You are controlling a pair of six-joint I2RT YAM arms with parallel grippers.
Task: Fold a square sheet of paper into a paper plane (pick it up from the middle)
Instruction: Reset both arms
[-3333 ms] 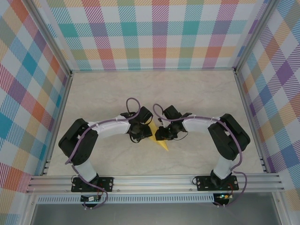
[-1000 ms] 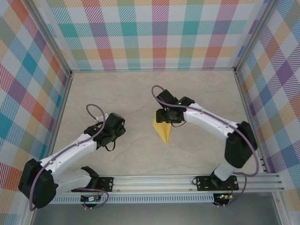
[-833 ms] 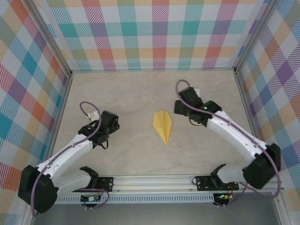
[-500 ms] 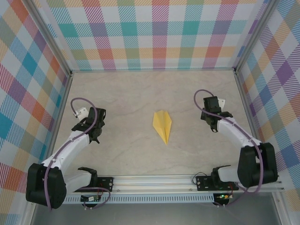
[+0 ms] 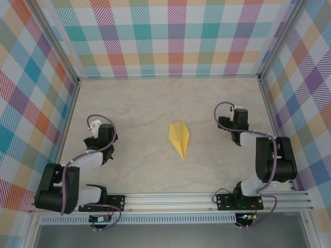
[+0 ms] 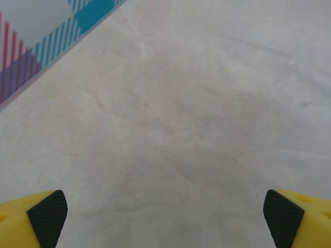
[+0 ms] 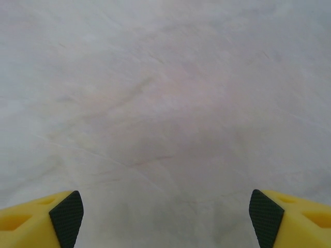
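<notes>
Tabletop: pale beige marbled tabletop [image 5: 134, 103] with faint veins and a matte finish.
Room: pastel checked walls [image 5: 176, 36] close off the left, top and right of the frame. An aluminium rail [image 5: 170, 199] runs along the bottom and carries both arm bases.
Paper plane: the yellow paper plane [image 5: 179, 138] lies flat on the tabletop at frame centre. Its nose points toward the bottom edge and the centre crease is visible. It is well apart from both claws.
Left arm: the left arm [image 5: 83, 160] is folded up at lower left.
Left claw: the left claw [image 6: 165, 214] is spread wide, its yellow fingers [image 6: 20, 225] at the frame corners. Only bare tabletop lies between them, and a wall strip shows at upper left.
Right arm: the right arm [image 5: 269, 155] is folded up at the right.
Right claw: the right claw [image 7: 165, 212] is spread, with bare tabletop between its black pads [image 7: 67, 217].
Change: half a second ago both arms had already pulled back out to the sides. The plane has not shifted. Three seconds back both claws were crowded over it.
</notes>
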